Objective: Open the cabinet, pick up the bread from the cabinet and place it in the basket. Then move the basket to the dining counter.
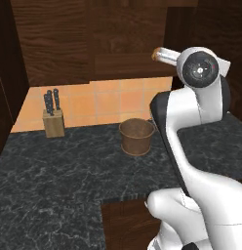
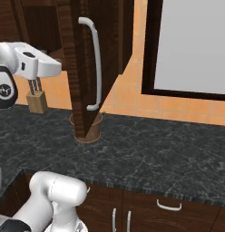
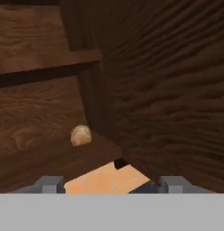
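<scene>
Sitting on the cabinet (image 2: 82, 68) shelf is the bread (image 3: 81, 135). The door is hanging open. The gripper (image 3: 111, 184) fingers are standing apart. The basket (image 1: 136, 136) is resting near the black worktop's (image 1: 54, 171) back edge.

The round brown wooden basket (image 1: 136, 136) stands on the black marble worktop (image 1: 54, 180), near the tiled back wall (image 1: 98, 102). To its left, well apart and against that wall, stands the wooden knife block with black handles (image 1: 53, 119). Above them hangs the dark walnut-grain wall cabinet (image 1: 54, 39); its door with the long silver bar handle (image 2: 95, 63) stands swung out over the basket. Inside, the small round brown bread (image 3: 81, 135) lies on the lower shelf (image 3: 46, 158), beside the upright inner wall. Low drawers with small handles (image 2: 168, 206) sit below the worktop's front edge.
</scene>
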